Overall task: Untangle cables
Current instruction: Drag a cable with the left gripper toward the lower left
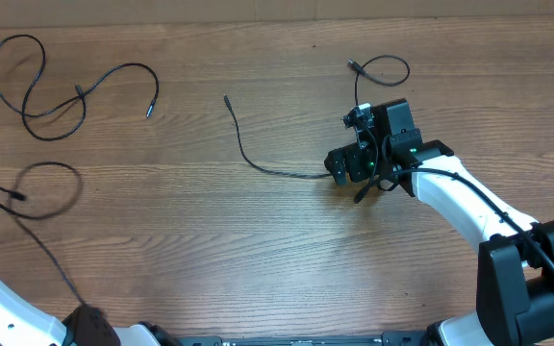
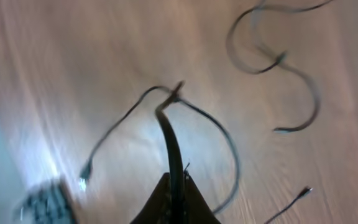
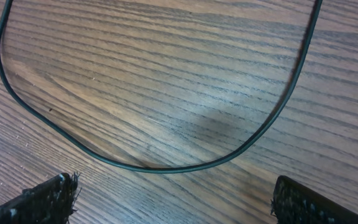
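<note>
The big white and black right arm (image 1: 469, 207) sticks up closest to us. Under it is the wide brown wooden table (image 1: 210, 240). The right gripper (image 1: 346, 165) hangs low with its fingers spread far apart. The middle cable (image 1: 258, 163) lies on the wood below it, not gripped, and curls round to a small plug (image 1: 352, 65). A loopy cable (image 1: 37, 96) lies by itself in the far left corner. The left gripper (image 2: 176, 196) is pressed tight, pinching the left cable (image 2: 169, 134), which makes a loop by the table's left edge. That view is blurry.
</note>
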Available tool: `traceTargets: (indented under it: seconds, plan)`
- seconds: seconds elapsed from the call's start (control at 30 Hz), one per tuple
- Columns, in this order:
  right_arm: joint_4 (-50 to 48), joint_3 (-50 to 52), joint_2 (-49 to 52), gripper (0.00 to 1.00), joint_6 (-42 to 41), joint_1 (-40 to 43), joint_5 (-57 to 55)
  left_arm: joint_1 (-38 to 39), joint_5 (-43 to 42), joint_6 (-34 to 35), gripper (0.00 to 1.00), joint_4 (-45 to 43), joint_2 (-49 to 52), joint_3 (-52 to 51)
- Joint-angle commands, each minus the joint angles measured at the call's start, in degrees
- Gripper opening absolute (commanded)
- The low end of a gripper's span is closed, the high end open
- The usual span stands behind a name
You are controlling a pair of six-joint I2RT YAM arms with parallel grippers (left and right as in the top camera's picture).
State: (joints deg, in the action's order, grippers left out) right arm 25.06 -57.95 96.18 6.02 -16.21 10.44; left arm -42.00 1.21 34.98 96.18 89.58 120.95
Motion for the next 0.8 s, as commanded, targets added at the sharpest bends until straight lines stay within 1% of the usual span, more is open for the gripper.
traceTargets:
  seconds: [0.0, 0.17, 0.33, 0.5, 0.57, 0.67, 0.77]
  plan:
    - [-0.3, -0.2, 0.4, 1.00, 0.0, 0.1, -0.1, 0.1, 1.9, 9.3, 0.04, 0.6, -0.8, -4.7]
    - [-0.2, -0.2, 0.4, 1.00, 0.0, 0.1, -0.1, 0.1, 2.4, 16.9, 0.05, -0.3, -0.8, -15.0]
    - [-0.2, -0.2, 0.4, 1.00, 0.0, 0.2, -0.1, 0.1, 2.4, 21.0, 0.04, -5.5, -0.8, -27.3]
    - [-0.2, -0.2, 0.4, 1.00, 0.0, 0.2, -0.1, 0.1, 2.4, 24.0, 0.04, -15.8, -0.8, -39.2]
    - [-0.2, -0.2, 0.4, 1.00, 0.0, 0.1, -0.1, 0.1, 2.4, 24.4, 0.05, -22.1, -0.7, -44.8]
    - [-0.2, -0.2, 0.4, 1.00, 0.0, 0.1, -0.1, 0.1, 2.4, 24.4, 0.04, -28.6, -0.7, -50.5]
    - [0.0, -0.2, 0.4, 1.00, 0.0, 0.1, -0.1, 0.1, 2.2, 24.5, 0.08, -34.5, -0.7, -55.4]
